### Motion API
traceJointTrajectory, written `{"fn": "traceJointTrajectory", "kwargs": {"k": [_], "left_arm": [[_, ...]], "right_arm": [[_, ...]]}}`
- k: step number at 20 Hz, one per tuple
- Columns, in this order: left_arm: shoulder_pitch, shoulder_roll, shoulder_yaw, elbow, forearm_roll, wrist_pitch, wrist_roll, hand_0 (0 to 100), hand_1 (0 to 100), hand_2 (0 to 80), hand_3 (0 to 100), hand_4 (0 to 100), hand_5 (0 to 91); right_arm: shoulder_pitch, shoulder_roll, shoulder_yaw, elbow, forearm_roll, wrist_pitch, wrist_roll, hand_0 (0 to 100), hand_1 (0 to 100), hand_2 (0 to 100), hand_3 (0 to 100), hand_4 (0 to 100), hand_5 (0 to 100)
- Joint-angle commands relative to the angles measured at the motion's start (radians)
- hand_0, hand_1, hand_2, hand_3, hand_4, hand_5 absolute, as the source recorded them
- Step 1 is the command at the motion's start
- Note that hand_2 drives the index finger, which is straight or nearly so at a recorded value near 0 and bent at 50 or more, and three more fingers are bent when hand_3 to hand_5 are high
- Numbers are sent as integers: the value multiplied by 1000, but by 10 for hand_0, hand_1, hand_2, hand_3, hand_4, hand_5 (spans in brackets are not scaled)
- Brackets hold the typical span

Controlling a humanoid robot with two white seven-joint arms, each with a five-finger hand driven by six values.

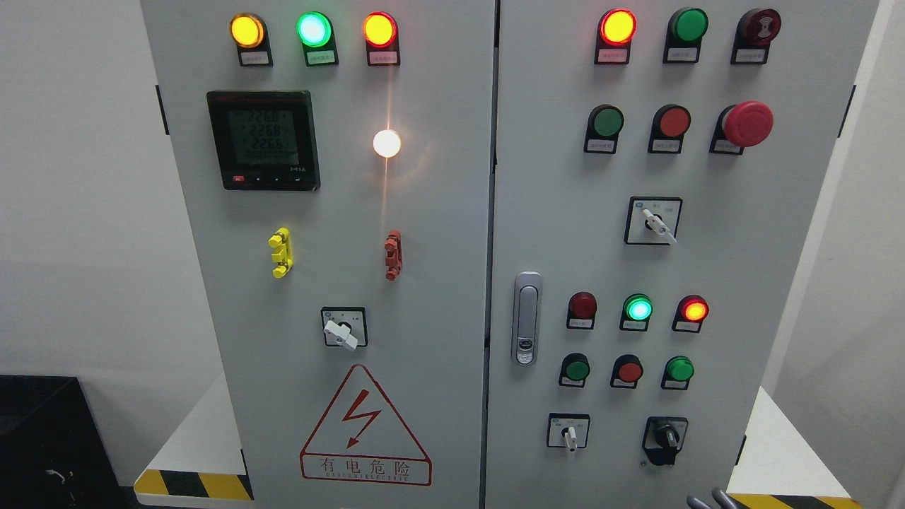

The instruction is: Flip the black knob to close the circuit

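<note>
nearby, black knob [666, 435], white selector [570, 433] beside

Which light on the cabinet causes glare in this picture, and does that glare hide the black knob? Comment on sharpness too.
Head view: the white lamp on the left door blooms and throws a vertical streak down towards the red terminal; the black knob, lower right, is free of glare and sharp; the meter display is dim but legible; small labels are too small to read; grey fingertips barely enter at the bottom edge.

Plain white walls [78, 212], a black cabinet [42, 438] at lower left, yellow-black hazard tape [191, 484] along the white base.
</note>
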Motion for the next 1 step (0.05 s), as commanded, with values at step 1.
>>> {"fn": "traceJointTrajectory", "kwargs": {"k": [1], "left_arm": [[23, 0, 0, -29, 0, 0, -1, 120, 556, 0, 0, 0, 0]], "right_arm": [[14, 3, 14, -18, -16, -16, 15, 0, 0, 60, 159, 99, 0]]}}
